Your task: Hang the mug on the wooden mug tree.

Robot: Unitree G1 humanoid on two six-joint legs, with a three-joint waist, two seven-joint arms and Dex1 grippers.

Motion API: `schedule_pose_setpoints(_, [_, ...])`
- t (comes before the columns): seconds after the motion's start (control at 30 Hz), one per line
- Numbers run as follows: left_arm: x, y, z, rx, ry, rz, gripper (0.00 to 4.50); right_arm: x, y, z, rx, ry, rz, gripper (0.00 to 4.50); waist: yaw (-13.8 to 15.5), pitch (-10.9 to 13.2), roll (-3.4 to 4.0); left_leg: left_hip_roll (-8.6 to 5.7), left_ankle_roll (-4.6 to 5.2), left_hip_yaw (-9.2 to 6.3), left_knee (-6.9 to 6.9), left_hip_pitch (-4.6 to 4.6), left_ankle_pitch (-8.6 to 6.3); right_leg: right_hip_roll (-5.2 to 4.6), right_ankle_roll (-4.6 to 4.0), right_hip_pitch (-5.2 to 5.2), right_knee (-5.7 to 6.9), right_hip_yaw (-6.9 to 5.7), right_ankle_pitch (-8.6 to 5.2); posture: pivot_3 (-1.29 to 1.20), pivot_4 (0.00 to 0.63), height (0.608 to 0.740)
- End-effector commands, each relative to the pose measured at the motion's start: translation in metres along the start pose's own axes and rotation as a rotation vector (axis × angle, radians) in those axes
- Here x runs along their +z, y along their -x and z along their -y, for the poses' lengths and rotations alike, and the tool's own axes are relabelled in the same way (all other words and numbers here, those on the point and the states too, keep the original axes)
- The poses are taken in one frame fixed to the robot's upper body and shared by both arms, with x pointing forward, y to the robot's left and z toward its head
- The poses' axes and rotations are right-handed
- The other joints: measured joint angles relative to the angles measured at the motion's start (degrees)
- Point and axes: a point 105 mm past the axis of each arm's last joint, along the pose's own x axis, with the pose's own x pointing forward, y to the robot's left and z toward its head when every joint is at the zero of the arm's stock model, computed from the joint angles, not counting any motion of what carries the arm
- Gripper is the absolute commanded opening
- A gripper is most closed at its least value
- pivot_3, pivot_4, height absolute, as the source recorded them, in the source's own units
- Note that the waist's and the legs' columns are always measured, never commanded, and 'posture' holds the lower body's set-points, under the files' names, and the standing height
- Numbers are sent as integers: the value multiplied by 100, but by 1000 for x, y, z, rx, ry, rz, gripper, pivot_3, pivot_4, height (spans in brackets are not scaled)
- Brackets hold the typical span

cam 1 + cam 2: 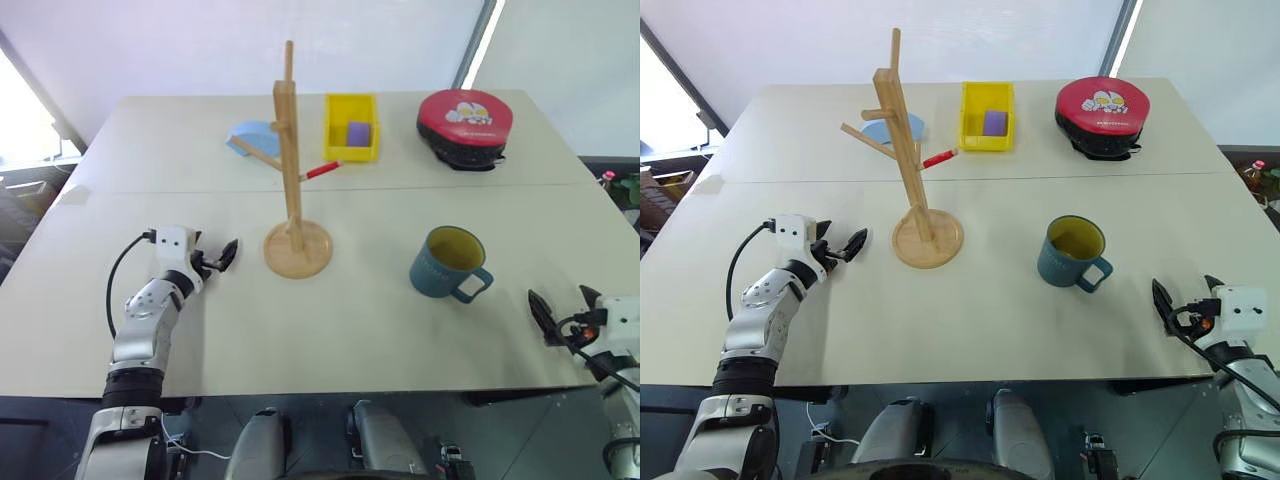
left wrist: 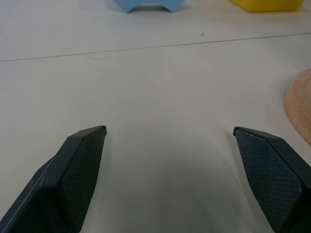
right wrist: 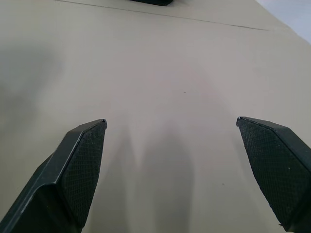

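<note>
The blue-grey mug (image 1: 447, 263) with a yellow-olive inside stands upright on the table, right of centre, its handle turned toward the near right. The wooden mug tree (image 1: 293, 165) rises from a round disc base (image 1: 298, 249) at the table's middle, with slanted pegs and one red-tipped peg (image 1: 323, 170). My left gripper (image 1: 217, 259) rests open just left of the disc base, whose edge (image 2: 300, 107) shows in the left wrist view. My right gripper (image 1: 541, 311) is open near the table's front right edge, apart from the mug, with bare table between its fingers (image 3: 77, 165).
A yellow square bin (image 1: 351, 127) with a purple block stands behind the tree. A light blue piece (image 1: 253, 138) lies at the back left of the post. A red and black round case (image 1: 465, 126) sits at the back right. A seam crosses the table.
</note>
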Motion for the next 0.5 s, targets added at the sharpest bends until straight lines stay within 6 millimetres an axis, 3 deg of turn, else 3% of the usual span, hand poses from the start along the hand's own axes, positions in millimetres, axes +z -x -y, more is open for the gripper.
schedule_pose_setpoints(0.03, [15, -1, -2, 9, -18, 47, 4500, 13, -2, 2, -13, 18, 46, 4446, 0, 0, 0, 0, 0, 0, 0, 0, 0, 0, 0, 0, 0, 0, 0, 0, 150, 740])
schedule_pose_setpoints(0.33, [13, 4, -7, 31, -21, 47, 4500, 15, -5, -2, -14, 25, 58, 4446, 0, 0, 0, 0, 0, -1, 0, 0, 0, 0, 0, 0, 0, 0, 0, 0, 150, 740])
schedule_pose_setpoints(0.5, [14, 25, -2, -80, -30, 77, 4500, 19, -1, -16, 62, 60, 47, 4446, -23, -1, 1, 2, 0, 0, -6, 2, 0, 0, -1, -2, 0, 2, 0, 0, 150, 740])
